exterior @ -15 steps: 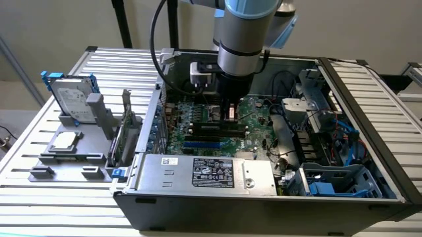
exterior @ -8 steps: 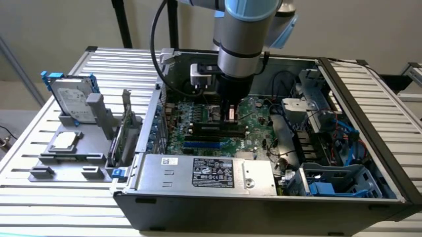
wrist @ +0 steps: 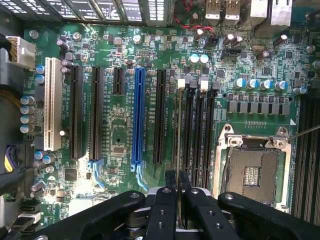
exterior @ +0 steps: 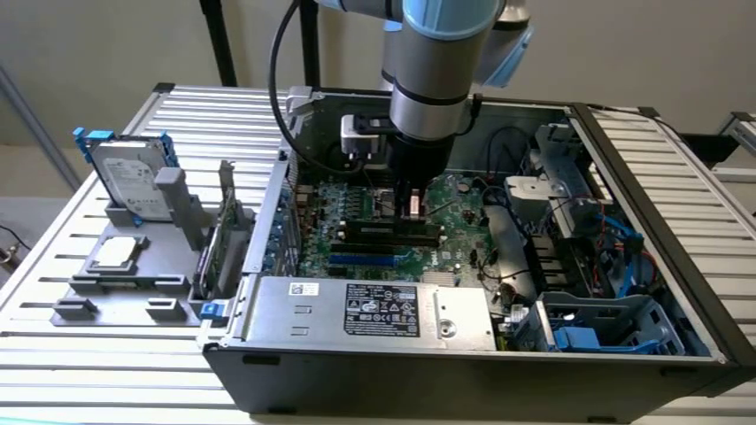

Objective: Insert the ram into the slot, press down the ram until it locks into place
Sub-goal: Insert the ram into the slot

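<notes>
Exterior view: a hard drive (exterior: 124, 177) stands at 9 o'clock of the open case (exterior: 661, 168). At 6 o'clock is a power-supply label (exterior: 381, 310), its print too small to read. Wrist view: the gripper (wrist: 177, 200) is clamped on the ram (wrist: 178, 130), seen edge-on along the outermost black slot (wrist: 181, 85). Whether the ram is fully seated cannot be made out.

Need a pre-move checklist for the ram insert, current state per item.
1. Gripper grips the ram: ok, pinched edge-on between the fingers.
2. Ram parallel to the slot: ok.
3. Ram over the slot with the pale end clip: ok, looks lined up.
4. Neighbouring slots empty: ok.
5. Ram seated in the slot: cannot tell.
6. End clip locked: cannot tell.
</notes>
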`<state>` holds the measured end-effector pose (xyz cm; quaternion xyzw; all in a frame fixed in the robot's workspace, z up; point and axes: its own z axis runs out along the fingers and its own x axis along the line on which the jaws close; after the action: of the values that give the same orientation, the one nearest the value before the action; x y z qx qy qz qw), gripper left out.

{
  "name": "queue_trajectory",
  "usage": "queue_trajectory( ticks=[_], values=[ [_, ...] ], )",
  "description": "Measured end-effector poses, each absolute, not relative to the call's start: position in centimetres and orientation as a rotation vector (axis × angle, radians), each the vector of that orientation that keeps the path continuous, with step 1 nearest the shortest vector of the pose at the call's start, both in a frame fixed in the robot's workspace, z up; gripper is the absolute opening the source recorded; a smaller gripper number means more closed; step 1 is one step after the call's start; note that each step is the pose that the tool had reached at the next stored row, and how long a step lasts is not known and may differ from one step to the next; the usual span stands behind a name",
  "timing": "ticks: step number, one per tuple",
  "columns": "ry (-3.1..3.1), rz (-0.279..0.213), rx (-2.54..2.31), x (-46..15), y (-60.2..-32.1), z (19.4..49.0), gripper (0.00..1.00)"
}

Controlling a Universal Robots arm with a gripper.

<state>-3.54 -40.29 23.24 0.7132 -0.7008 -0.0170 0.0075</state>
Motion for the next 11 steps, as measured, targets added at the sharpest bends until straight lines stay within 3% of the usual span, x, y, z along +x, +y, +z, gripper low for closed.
queue_trajectory(
  ticks=[11],
  values=[
    [-2.2,-0.053,2.221,-3.54,-40.22,23.02,0.13]
  ],
)
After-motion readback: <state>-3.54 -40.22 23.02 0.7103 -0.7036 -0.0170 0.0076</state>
